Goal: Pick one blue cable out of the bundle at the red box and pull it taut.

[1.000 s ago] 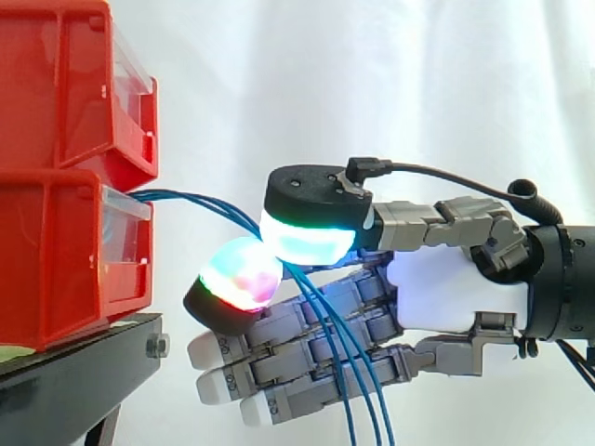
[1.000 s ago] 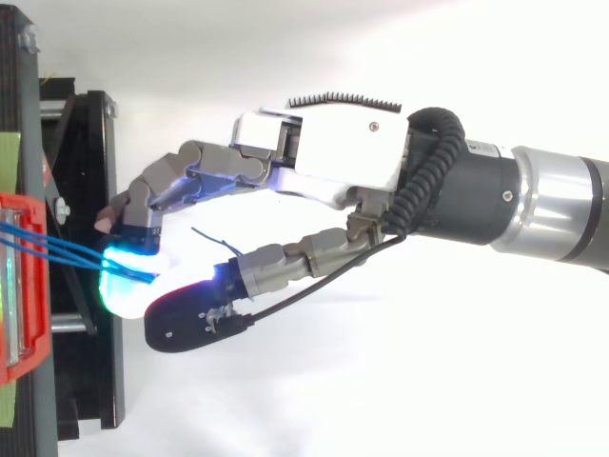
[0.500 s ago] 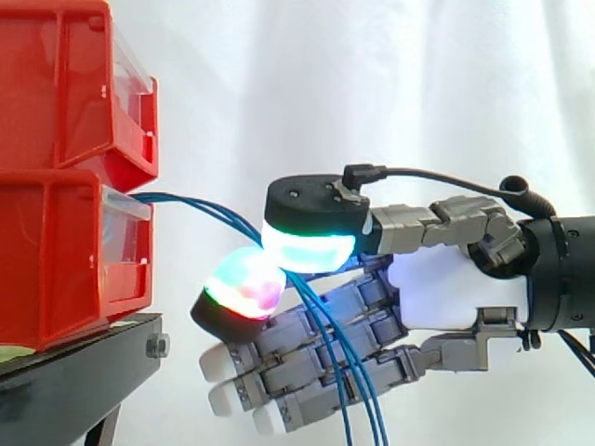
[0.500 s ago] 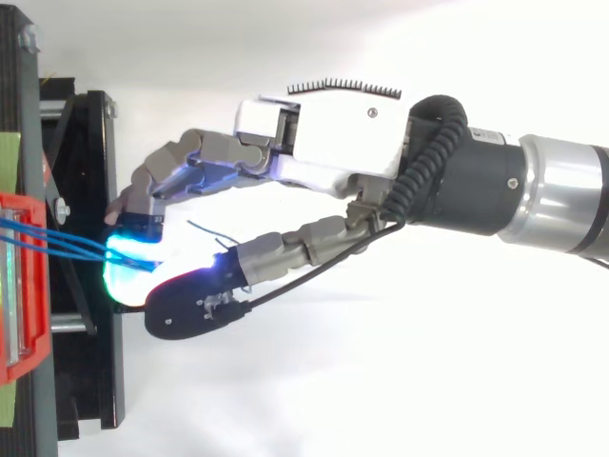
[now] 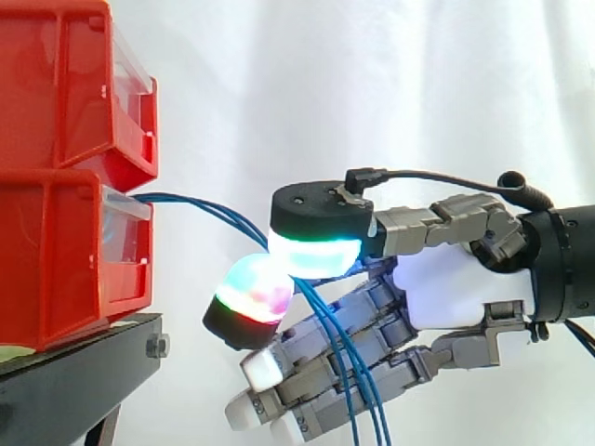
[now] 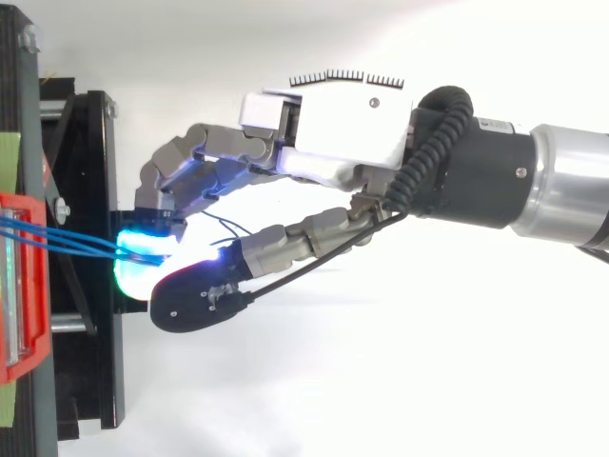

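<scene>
Several thin blue cables (image 5: 200,203) come out of the lower red bin (image 5: 56,251) and arc right toward my hand (image 5: 456,288). They pass between the thumb's glowing pad (image 5: 316,253) and a finger's glowing pad (image 5: 256,290), which pinch them. Below the pinch the strands hang down in front of the other curled fingers. Seen from above, the cables (image 6: 67,241) run from the bin's front (image 6: 21,276) into the glow at my hand (image 6: 333,133). I cannot tell how many strands are held. The run to the bin bows slightly.
A second red bin (image 5: 65,84) sits stacked on the lower one. Both rest on a black stand (image 5: 74,372) at the left. A white curtain hangs behind. The arm comes in from the right.
My hand has shifted a little to the right, away from the bins, still pinching the cables. The lower fingers have dropped and curled further downward.
</scene>
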Controlling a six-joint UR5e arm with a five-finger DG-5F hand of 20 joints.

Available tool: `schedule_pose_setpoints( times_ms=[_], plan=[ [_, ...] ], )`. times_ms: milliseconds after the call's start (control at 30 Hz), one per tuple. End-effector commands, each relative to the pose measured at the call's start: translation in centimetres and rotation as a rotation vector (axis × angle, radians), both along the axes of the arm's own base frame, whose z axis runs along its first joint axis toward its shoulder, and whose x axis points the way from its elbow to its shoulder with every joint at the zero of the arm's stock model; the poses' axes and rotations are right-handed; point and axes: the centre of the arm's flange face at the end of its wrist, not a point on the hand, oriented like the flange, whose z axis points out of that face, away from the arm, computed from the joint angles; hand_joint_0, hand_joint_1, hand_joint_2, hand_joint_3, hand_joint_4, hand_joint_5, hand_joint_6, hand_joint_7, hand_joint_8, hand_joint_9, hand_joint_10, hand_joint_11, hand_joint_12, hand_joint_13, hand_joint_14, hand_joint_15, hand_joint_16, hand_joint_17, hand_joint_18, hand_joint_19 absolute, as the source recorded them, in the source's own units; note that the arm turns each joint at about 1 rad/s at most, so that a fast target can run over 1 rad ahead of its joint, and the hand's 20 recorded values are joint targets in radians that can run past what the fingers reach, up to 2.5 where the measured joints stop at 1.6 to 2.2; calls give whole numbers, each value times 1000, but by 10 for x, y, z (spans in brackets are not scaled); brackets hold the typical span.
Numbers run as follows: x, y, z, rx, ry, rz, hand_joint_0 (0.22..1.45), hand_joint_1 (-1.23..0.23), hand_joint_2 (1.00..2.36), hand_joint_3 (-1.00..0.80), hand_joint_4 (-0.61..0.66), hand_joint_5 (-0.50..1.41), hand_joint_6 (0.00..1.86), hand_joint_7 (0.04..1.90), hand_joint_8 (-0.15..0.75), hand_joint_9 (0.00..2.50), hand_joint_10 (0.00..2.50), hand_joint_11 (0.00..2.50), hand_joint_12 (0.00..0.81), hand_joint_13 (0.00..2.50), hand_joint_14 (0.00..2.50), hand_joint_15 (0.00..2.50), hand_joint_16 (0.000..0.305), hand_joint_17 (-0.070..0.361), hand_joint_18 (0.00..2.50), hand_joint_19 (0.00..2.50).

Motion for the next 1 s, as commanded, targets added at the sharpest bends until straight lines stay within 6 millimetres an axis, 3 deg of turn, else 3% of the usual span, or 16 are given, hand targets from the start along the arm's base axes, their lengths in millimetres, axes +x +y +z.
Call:
schedule_pose_setpoints(
  times_ms=[0, 167, 333, 700, 900, 967],
  plan=[
    [-1, 0, 1, -1, 17, 2, 657, -835, 1016, -191, 121, -179, 885, 788, 346, 841, 10, 870, 336, 353, 5, 143, 53, 118, 297, 77],
    [-1, -2, 3, 1, 15, 2, 658, -833, 1016, -197, 122, -180, 885, 784, 347, 858, 9, 936, 336, 355, 5, 151, 53, 118, 298, 65],
    [-6, -4, 21, 0, 14, 4, 659, -837, 1016, -205, 128, -180, 886, 761, 347, 861, 9, 938, 336, 356, 6, 151, 53, 119, 297, 76],
    [-9, -4, 22, -1, 35, 3, 675, -911, 1013, -279, 127, -182, 885, 777, 344, 849, 8, 943, 338, 367, 5, 151, 53, 119, 326, 64],
    [-9, -4, 22, -1, 35, 3, 714, -934, 1006, -423, 143, -185, 888, 772, 337, 825, 10, 915, 339, 386, 5, 151, 53, 120, 350, 54],
    [-9, -4, 22, -1, 35, 3, 662, -916, 1000, -500, 173, -185, 889, 796, 336, 825, 6, 924, 337, 386, 6, 163, 53, 120, 349, 75]
  ],
)
